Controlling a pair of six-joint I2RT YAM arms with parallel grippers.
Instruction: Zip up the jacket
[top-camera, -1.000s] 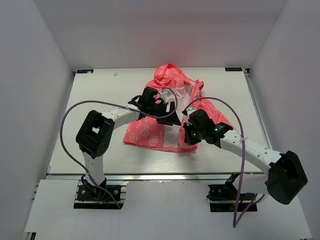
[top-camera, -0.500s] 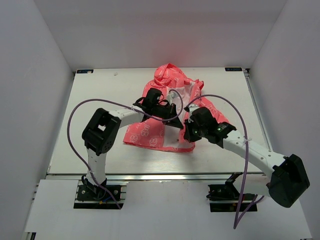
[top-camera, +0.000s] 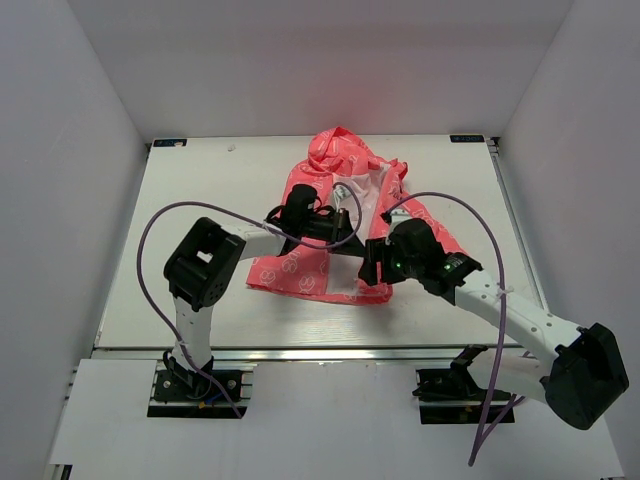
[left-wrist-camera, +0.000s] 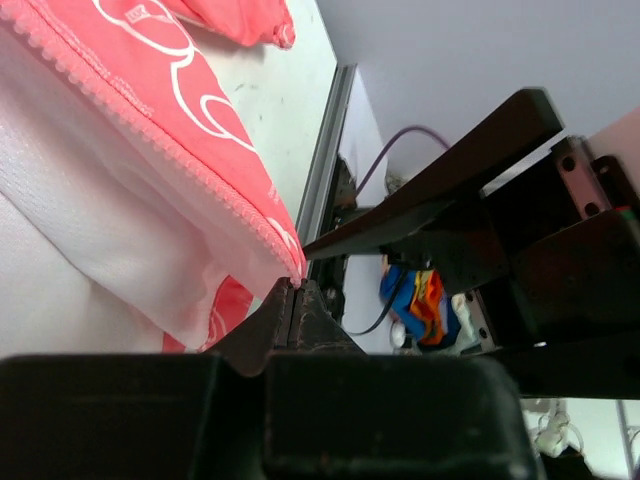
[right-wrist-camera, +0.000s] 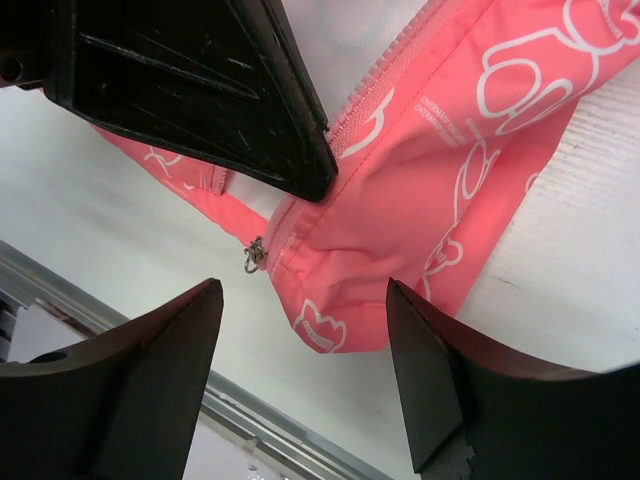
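Your left gripper (left-wrist-camera: 295, 290) is clenched on the jacket (left-wrist-camera: 150, 130) at its zipper edge — your right gripper (right-wrist-camera: 303, 290) hangs spread wide near the zipper pull (right-wrist-camera: 256, 256).

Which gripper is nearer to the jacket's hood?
Left. The left gripper is shut on the jacket at its zipper edge, mid-front below the hood; the right gripper stands open farther off, near the hem.
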